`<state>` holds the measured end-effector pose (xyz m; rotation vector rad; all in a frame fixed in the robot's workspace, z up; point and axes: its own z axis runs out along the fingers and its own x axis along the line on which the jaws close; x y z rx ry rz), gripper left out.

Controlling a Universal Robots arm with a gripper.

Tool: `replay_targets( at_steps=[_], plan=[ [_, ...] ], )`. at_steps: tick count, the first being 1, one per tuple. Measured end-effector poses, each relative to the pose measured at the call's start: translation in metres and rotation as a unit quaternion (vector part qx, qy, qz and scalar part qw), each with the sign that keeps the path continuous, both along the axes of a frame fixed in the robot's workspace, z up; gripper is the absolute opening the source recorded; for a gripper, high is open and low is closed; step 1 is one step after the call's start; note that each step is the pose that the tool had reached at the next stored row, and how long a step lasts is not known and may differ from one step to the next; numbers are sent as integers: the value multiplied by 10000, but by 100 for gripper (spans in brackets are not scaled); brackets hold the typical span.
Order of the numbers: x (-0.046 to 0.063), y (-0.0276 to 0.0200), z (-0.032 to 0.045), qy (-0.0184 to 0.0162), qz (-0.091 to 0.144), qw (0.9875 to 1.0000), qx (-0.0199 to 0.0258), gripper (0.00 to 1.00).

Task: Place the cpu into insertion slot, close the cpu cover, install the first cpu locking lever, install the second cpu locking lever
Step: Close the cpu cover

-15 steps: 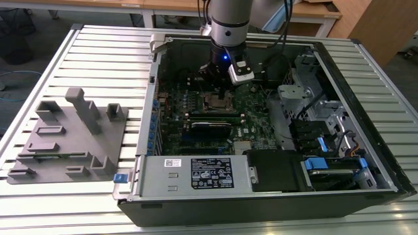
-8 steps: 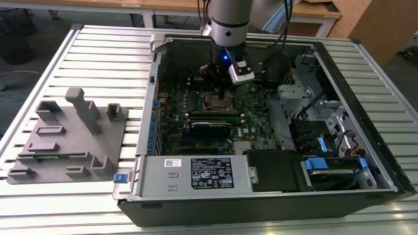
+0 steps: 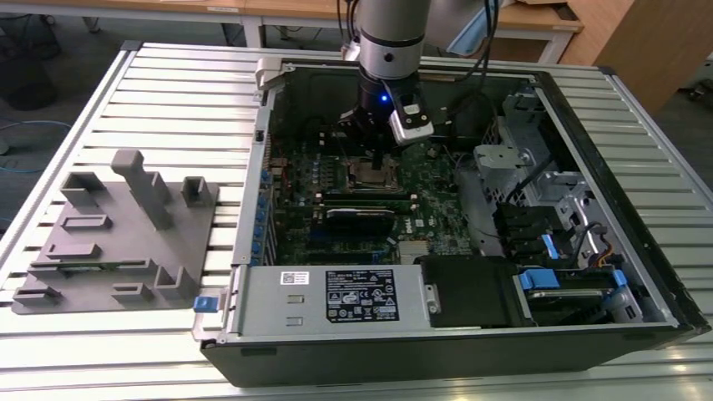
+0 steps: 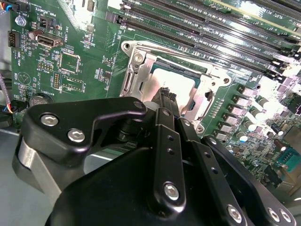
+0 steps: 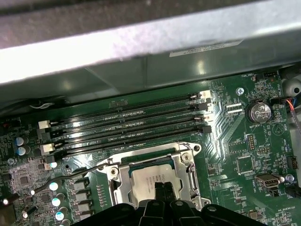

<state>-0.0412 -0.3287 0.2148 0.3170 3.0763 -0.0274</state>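
Cpu [image 5: 151, 173] sat in the slot [image 3: 373, 174] and the cover [image 5: 123, 183] looked down over it, so I'd call this the first-lever step. Gripper [image 5: 165, 186] jaws were pinched together, nothing seen between them, tips at the cpu's edge. Lever [image 5: 70, 176] looked unlatched; latching would need the tips on that wire. Exterior view put the slot at 6 o'clock of the gripper; first wrist view gave the lever detail.

Arm [image 3: 392, 33]: upper part cut off by the exterior view's top edge. Insertion slot [image 3: 370, 173], exterior view: too small to tell what sits in it. Second wrist view: gripper [image 4: 165, 96] body covers one side of the cpu [image 4: 171, 77] and the slot rim there. First wrist view: opposite side of the cpu lost under the gripper and at the picture's edge.
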Motion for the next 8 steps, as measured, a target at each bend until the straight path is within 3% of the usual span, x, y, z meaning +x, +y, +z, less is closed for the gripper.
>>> replay_targets(
  at_steps=[8],
  plan=[
    [-11, 0, -1, 0, 0, 10000, 1, 11]
  ],
)
